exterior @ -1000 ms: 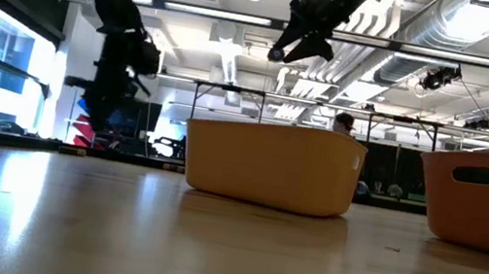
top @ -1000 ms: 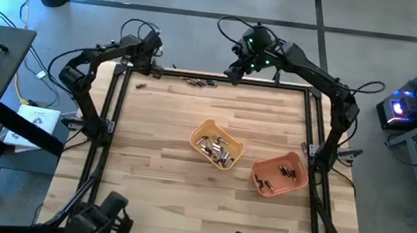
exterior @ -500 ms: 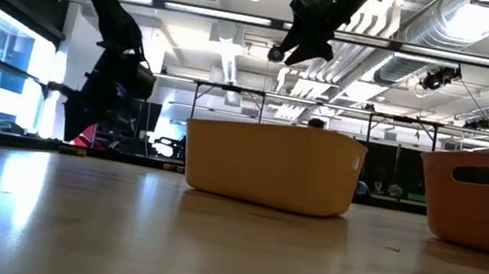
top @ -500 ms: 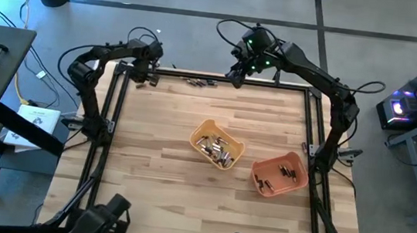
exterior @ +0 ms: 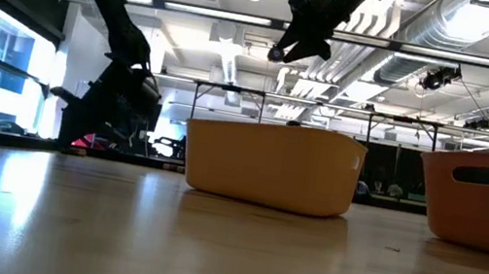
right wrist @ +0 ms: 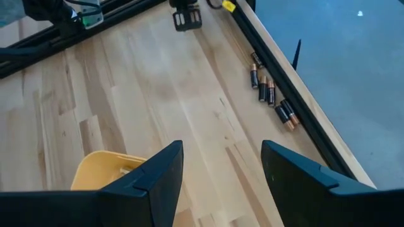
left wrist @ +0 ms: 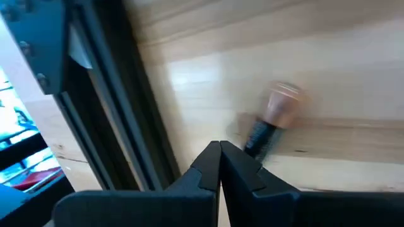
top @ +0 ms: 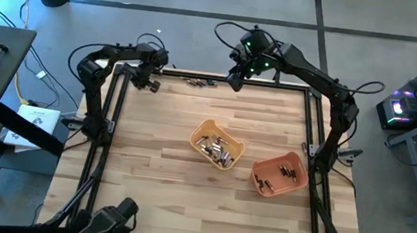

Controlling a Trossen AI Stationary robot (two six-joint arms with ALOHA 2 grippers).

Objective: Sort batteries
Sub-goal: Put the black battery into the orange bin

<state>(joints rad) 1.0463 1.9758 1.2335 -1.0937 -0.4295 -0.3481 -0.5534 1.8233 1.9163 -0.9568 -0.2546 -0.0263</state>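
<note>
Lying loose on the table (top: 149, 164), a coppery-tipped battery (left wrist: 270, 123) is seen just beyond the left gripper (left wrist: 219, 146), whose fingers are pressed together, empty. Farther off, batteries (right wrist: 270, 94) line the table edge; the right gripper (right wrist: 221, 167) is held aloft, fingers apart.

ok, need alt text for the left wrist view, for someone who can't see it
The left gripper's two dark fingers are shut together with nothing between them, hanging over the pale wooden tabletop. Just beyond the tips a blurred dark cylindrical battery with a coppery end lies loose on the wood. A black metal frame rail runs along the table's edge beside it.
</note>
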